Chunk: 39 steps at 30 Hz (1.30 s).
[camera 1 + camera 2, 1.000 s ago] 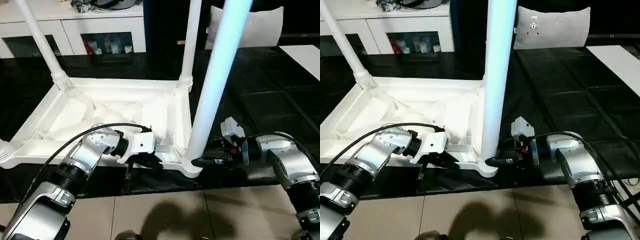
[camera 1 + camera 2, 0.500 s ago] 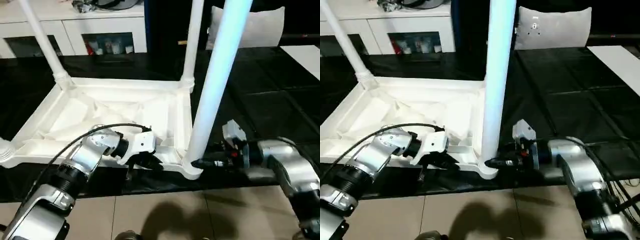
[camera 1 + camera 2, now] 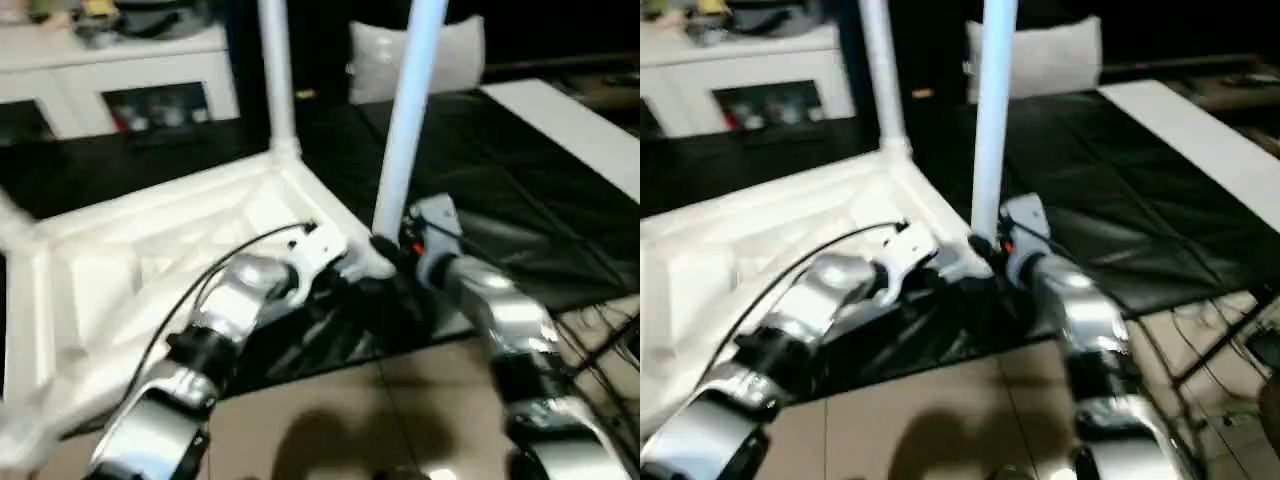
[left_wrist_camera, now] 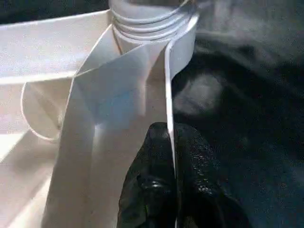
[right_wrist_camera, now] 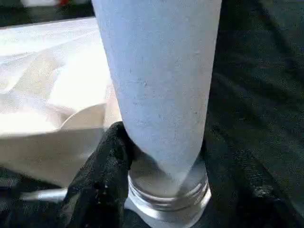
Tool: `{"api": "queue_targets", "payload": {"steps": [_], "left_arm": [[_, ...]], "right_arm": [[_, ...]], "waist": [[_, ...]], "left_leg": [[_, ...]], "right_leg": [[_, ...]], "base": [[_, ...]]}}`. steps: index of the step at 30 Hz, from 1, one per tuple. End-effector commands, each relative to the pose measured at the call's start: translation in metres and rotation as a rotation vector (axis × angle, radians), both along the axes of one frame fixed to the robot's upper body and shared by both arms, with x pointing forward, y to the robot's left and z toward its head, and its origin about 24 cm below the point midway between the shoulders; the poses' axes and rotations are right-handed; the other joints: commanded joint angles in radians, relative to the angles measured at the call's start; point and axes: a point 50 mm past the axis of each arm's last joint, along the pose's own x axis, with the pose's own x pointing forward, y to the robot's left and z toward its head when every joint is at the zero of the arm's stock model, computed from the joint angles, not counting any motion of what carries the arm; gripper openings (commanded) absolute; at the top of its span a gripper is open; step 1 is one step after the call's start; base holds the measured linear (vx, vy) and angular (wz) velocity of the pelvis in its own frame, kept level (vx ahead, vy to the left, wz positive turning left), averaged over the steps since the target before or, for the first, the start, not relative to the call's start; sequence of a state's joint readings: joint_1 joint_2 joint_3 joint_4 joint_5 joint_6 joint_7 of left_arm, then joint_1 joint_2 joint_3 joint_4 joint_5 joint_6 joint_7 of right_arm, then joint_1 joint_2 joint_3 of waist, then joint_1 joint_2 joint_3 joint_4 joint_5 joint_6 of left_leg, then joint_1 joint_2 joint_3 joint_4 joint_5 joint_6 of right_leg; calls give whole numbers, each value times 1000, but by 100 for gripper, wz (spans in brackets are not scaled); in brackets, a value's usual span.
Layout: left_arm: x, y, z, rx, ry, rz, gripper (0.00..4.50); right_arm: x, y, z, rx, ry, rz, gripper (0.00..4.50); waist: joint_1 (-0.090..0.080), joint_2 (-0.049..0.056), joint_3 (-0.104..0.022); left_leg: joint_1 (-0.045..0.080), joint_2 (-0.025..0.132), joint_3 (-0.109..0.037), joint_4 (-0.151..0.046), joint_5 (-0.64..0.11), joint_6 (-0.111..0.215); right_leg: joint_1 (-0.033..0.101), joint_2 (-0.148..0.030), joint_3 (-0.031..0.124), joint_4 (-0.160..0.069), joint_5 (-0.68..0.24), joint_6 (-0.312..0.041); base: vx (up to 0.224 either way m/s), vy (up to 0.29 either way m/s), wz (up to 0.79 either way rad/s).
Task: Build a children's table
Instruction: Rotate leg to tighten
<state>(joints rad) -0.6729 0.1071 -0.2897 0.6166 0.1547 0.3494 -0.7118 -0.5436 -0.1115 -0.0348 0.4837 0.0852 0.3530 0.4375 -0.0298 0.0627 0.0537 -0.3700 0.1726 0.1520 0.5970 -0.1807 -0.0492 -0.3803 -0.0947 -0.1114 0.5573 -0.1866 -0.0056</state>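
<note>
The table top (image 3: 150, 250) lies upside down on the black mat (image 3: 560, 180), ribbed underside up, with legs standing in its corner sockets. The near leg (image 5: 156, 80) rises directly in front of the right gripper (image 5: 156, 185), whose black fingers (image 5: 99, 180) close around its base just above the ringed socket. The left gripper (image 4: 172, 175) is pinched nearly shut on the thin side wall of the top, right beside that same corner. Compared with a second ago, the top now sits at an angle across the head views, and both forearms point toward the corner from closer together; much of that shift is the table itself being swung round. Both grips look unchanged, which suggests the robot is seating or checking this leg, with the assembly close to finished.
</note>
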Motion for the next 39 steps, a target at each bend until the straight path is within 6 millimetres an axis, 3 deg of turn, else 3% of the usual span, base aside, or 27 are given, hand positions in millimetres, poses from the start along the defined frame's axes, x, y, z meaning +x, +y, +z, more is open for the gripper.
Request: {"api": "queue_targets", "payload": {"steps": [1,2,3,6,7,8,10,11,12,13,14,15,18,22,26,28,32,34,36,37,39], "left_arm": [[4,-20,21,-35,-91,-52,0],[5,-19,21,-25,-94,-46,0],[5,-15,20,-10,-98,-47,0],[6,0,14,39,-113,-47,0],[6,1,14,41,-113,-47,0],[7,8,11,54,-112,-43,0],[7,18,9,68,-111,-60,0],[7,18,9,68,-111,-60,0],[7,23,9,75,-108,-63,0],[7,30,8,83,-95,-61,0],[7,30,8,83,-95,-61,0],[7,41,6,100,-94,-81,0],[4,48,3,106,-95,-132,0],[-4,56,-2,130,-47,-266,0],[-14,59,-2,111,-36,-428,0],[-17,62,-4,128,-16,-471,0],[-25,63,-8,132,24,-562,0],[-28,62,-7,124,30,-600,0],[-30,61,-6,124,31,-636,0],[-30,60,-6,129,27,-652,0],[-33,57,-6,127,28,-688,0]], "right_arm": [[-4,35,-1,89,4,112,272],[-3,36,0,100,-3,107,285],[-4,35,1,105,-12,108,298],[-9,26,-2,92,-50,130,319],[-9,25,-2,92,-52,132,319],[-12,19,-2,89,-70,149,343],[-17,7,0,86,-102,159,355],[-17,7,0,86,-102,159,361],[-18,3,1,87,-116,164,371],[-22,-4,3,81,-138,176,382],[-22,-4,3,81,-138,176,389],[-28,-16,6,64,-172,203,392],[-34,-29,6,61,-187,213,421],[-43,-41,6,-18,-205,357,443],[-42,-47,14,-34,-220,428,443],[-43,-48,15,-45,-212,467,443],[-49,-46,15,-55,-174,578,443],[-52,-44,17,-65,-171,636,443],[-54,-43,17,-63,-158,710,443],[-55,-42,18,-54,-142,750,415],[-55,-41,19,-37,-110,829,406]], "waist": [[2,-10,-59],[5,-10,-60],[9,-18,-64],[28,-12,-68],[28,-12,-68],[38,-16,-73],[49,-9,-77],[52,-12,-80],[55,-6,-82],[56,3,-80],[59,-5,-80],[61,3,-78],[68,-3,-74],[72,-2,-72],[73,-2,-73],[81,5,-75],[102,7,-77],[106,4,-77],[112,-7,-76],[118,-7,-75],[118,-17,-71]], "left_leg": [[5,47,-33,-95,-496,9],[5,46,-29,-94,-473,16],[0,43,-21,-89,-409,33],[2,46,-11,-82,-298,70],[2,46,-11,-82,-298,70],[-1,46,-6,-77,-254,84],[-8,44,-6,-72,-178,103],[-10,43,-4,-69,-156,111],[-12,46,-5,-67,-124,122],[-14,44,-5,-65,-123,126],[-12,45,-1,-63,-131,130],[-11,46,-3,-66,-151,127],[-3,50,-1,-71,-204,103],[0,52,-3,-77,-265,75],[-1,53,-1,-76,-261,79],[3,55,0,-74,-245,82],[3,57,3,-72,-228,89],[1,57,4,-72,-221,91],[2,58,6,-72,-226,92],[4,58,6,-71,-232,92],[5,59,8,-74,-248,91]], "right_leg": [[37,-68,38,-79,-387,-143],[36,-69,42,-75,-363,-159],[40,-71,47,-69,-323,-179],[37,-70,54,-62,-272,-209],[37,-70,54,-62,-272,-209],[40,-68,56,-56,-229,-214],[46,-67,55,-44,-159,-230],[48,-65,56,-43,-133,-229],[44,-63,56,-33,-84,-246],[43,-62,55,-34,-79,-249],[43,-62,56,-35,-74,-250],[42,-59,53,-39,-96,-251],[38,-58,54,-48,-183,-230],[36,-59,57,-49,-237,-218],[36,-60,59,-46,-214,-229],[32,-60,60,-42,-190,-241],[34,-59,59,-36,-160,-248],[36,-61,60,-34,-167,-244],[33,-62,61,-39,-210,-232],[33,-63,61,-40,-240,-226],[31,-63,61,-46,-293,-209]], "base": [[0,0,0],[0,0,0],[0,0,0],[0,0,0],[0,0,0],[0,0,0],[0,0,0],[0,0,0],[0,0,0],[0,0,0],[0,0,0],[0,0,0],[0,0,0],[0,0,0],[0,0,0],[0,0,0],[0,0,0],[0,0,0],[0,0,0],[0,0,0],[0,0,0]]}}
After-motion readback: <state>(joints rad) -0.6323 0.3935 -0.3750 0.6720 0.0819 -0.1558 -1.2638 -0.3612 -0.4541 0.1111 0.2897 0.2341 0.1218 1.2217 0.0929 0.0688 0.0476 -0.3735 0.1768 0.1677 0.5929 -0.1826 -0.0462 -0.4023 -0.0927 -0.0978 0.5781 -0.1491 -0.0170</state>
